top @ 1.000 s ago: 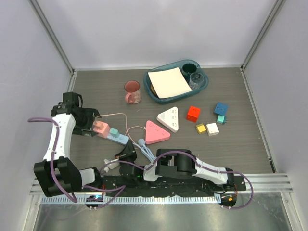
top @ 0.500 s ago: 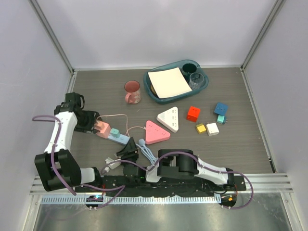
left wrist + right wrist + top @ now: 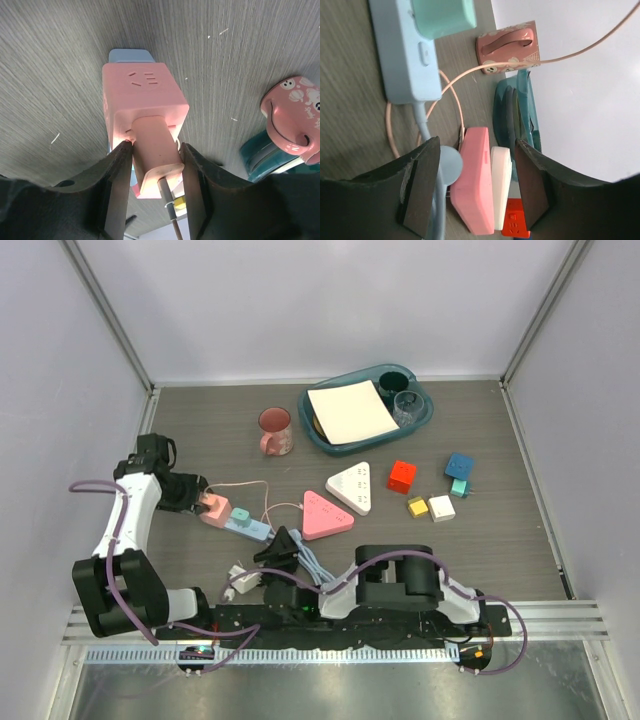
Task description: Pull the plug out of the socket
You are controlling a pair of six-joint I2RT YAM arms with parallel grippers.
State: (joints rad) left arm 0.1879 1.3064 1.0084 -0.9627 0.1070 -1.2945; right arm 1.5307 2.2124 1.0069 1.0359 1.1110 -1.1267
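Observation:
The pink cube plug sits in the left end of the pale-blue socket, which lies slantwise on the table. A teal adapter is plugged in beside it. In the left wrist view the plug fills the centre and hides all but a blue corner of the socket. My left gripper is shut on the plug's cord-end stub, both fingers against its sides. My right gripper hovers open and empty by the socket's cord end, apart from it.
A pink triangle and a white triangular board lie right of the strip. Red, blue, yellow and white blocks sit farther right. A pink mug and a teal tray stand behind.
My left gripper's fingers have closed in on the plug. My right gripper has opened and moved up toward the strip's cord end, its arm swinging rightward.

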